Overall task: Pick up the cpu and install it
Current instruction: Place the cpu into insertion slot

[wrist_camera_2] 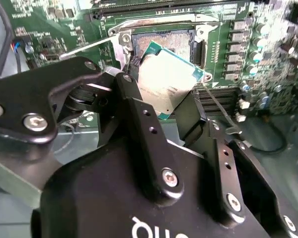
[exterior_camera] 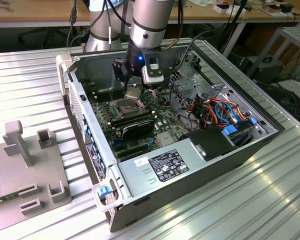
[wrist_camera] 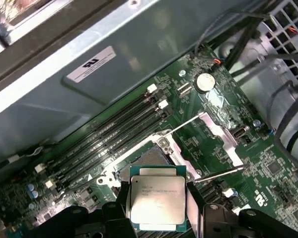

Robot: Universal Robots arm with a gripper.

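The cpu (wrist_camera: 157, 201), a thin square chip with a grey metallic face, hangs level between the black fingers (wrist_camera: 123, 210) of my gripper (wrist_camera: 158, 212), which is shut on its two opposite edges. It is held a little above the green board's open metal-framed socket (wrist_camera: 150, 159), whose contact field lies bare. In the second wrist view the cpu (wrist_camera_2: 166, 82) sits tilted in front of the socket (wrist_camera_2: 161, 39), with my gripper (wrist_camera_2: 164, 109) clamped on it. In the exterior view my gripper (exterior_camera: 133, 90) holds the cpu (exterior_camera: 132, 93) inside the open computer case, just over the socket (exterior_camera: 127, 106).
Long black memory slots (exterior_camera: 132, 122) lie beside the socket. The socket's release levers (wrist_camera: 216, 174) stick out. A power supply (exterior_camera: 165, 162), coloured cables (exterior_camera: 215, 110) and the case walls (exterior_camera: 85, 112) hem the board in. A grey fixture plate (exterior_camera: 25, 170) lies on the exterior view's left.
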